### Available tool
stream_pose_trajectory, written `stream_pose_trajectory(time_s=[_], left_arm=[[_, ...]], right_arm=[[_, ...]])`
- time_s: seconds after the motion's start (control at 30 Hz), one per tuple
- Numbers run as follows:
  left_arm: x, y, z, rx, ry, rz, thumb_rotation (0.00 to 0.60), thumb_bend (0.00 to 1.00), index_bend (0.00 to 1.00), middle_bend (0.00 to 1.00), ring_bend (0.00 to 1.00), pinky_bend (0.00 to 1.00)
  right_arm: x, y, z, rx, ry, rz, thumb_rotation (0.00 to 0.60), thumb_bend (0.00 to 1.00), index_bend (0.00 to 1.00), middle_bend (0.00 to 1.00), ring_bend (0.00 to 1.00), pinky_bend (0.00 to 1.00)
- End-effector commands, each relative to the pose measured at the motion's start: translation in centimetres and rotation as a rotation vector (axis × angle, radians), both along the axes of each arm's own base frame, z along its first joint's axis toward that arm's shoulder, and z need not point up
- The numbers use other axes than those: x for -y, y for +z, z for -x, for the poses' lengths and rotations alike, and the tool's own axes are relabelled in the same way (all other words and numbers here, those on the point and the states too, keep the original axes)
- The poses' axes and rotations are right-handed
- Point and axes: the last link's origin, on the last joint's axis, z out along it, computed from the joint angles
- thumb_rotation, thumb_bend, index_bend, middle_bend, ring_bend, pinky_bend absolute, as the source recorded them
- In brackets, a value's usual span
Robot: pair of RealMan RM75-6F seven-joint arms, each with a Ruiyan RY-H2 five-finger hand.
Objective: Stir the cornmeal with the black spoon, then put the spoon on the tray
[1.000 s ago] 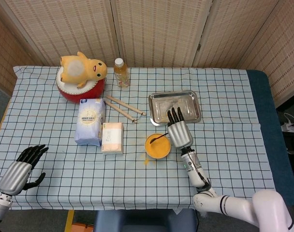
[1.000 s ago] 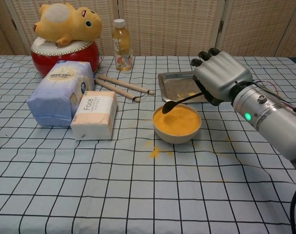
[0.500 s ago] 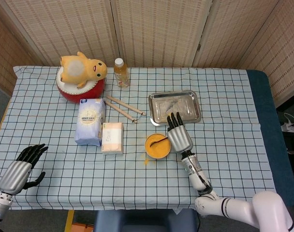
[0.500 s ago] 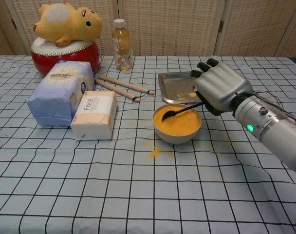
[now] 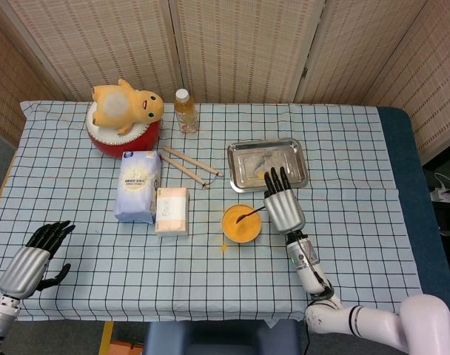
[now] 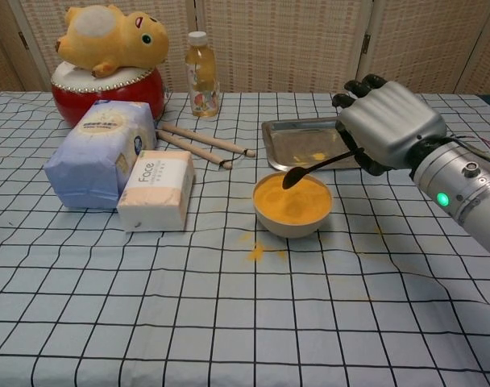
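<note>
A bowl of yellow cornmeal stands mid-table. My right hand grips the handle of the black spoon. The spoon's head hovers just over the cornmeal, a little behind the bowl's centre. Behind the bowl lies the metal tray, with a few yellow specks inside. My left hand rests at the near left of the table, fingers apart, holding nothing.
A white tissue pack, a blue bag, two wooden sticks, a drink bottle and a red drum with a plush toy stand left of the bowl. Spilled cornmeal lies in front of it.
My right hand dipped the spoon into the cornmeal, then lifted it and shifted right. The spoon's head is now above the meal. The left hand stayed still.
</note>
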Motion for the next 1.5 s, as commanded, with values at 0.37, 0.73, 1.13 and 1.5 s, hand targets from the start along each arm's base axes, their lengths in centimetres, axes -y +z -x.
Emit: stream_pose_trajectory(time_s=[0.37, 0.73, 1.13, 1.5], left_arm=[[-0.1, -0.1, 0.2, -0.005, 0.006, 0.009, 0.6, 0.42, 0.0, 0.01, 0.0, 0.06], [-0.5, -0.3, 0.4, -0.014, 0.021, 0.016, 0.6, 0.42, 0.0, 0.01, 0.0, 0.06], [-0.9, -0.2, 0.6, -0.013, 0.033, 0.015, 0.6, 0.42, 0.0, 0.01, 0.0, 0.06], [-0.7, -0.2, 0.4, -0.008, 0.02, 0.018, 0.6, 0.42, 0.0, 0.01, 0.0, 0.06]], right_arm=[[4.6, -1.7, 0.1, 0.038, -0.066, 0.08, 0.6, 0.41, 0.84, 0.13, 0.0, 0.08], [9.9, -3.4, -0.3, 0.032, -0.244, 0.114, 0.6, 0.41, 0.82, 0.13, 0.0, 0.08], [11.4, -4.6, 0.1, 0.049, -0.358, 0.073, 0.6, 0.41, 0.25, 0.12, 0.0, 0.07], [12.0, -2.1, 0.3, 0.129, -0.334, 0.13, 0.6, 0.41, 0.0, 0.04, 0.0, 0.03]])
